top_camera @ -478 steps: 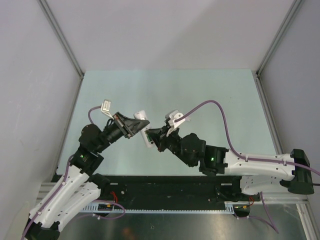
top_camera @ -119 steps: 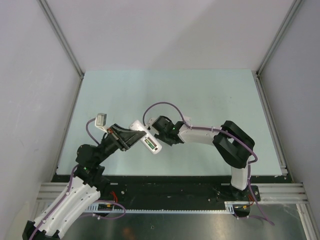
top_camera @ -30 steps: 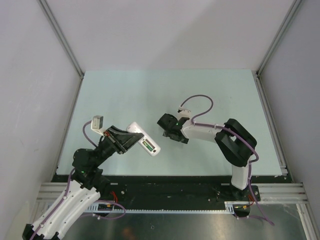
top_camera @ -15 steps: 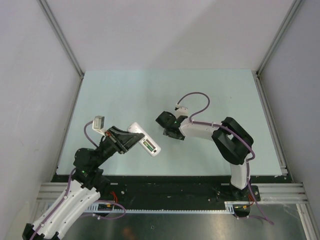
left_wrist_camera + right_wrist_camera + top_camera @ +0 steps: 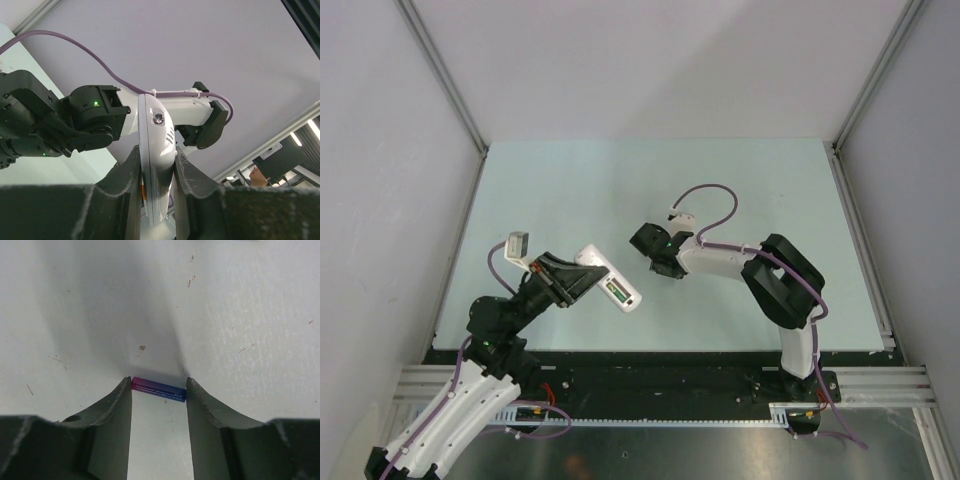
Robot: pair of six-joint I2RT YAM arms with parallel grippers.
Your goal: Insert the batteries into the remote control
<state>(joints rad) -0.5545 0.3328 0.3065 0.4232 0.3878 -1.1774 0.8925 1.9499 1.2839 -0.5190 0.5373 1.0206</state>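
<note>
My left gripper [image 5: 578,278] is shut on the white remote control [image 5: 608,279] and holds it above the table, back side up. A green battery [image 5: 616,291] lies in its open compartment. In the left wrist view the remote [image 5: 157,145] stands edge-on between the two fingers of that gripper [image 5: 156,156]. My right gripper [image 5: 658,262] points down at the table, right of the remote. In the right wrist view the purple battery [image 5: 159,389] lies on the table and spans the gap of the right gripper [image 5: 159,386], its two ends touching the fingertips.
The pale green table [image 5: 750,190] is ringed by grey walls with metal rails [image 5: 865,95] at the corners. The right arm's purple cable [image 5: 710,195] loops above its wrist. Small specks of dirt [image 5: 142,347] lie on the table near the battery.
My right gripper left the remote, moved right, then came slightly back left and down onto the table around the purple battery. The left arm has held the remote nearly still.
</note>
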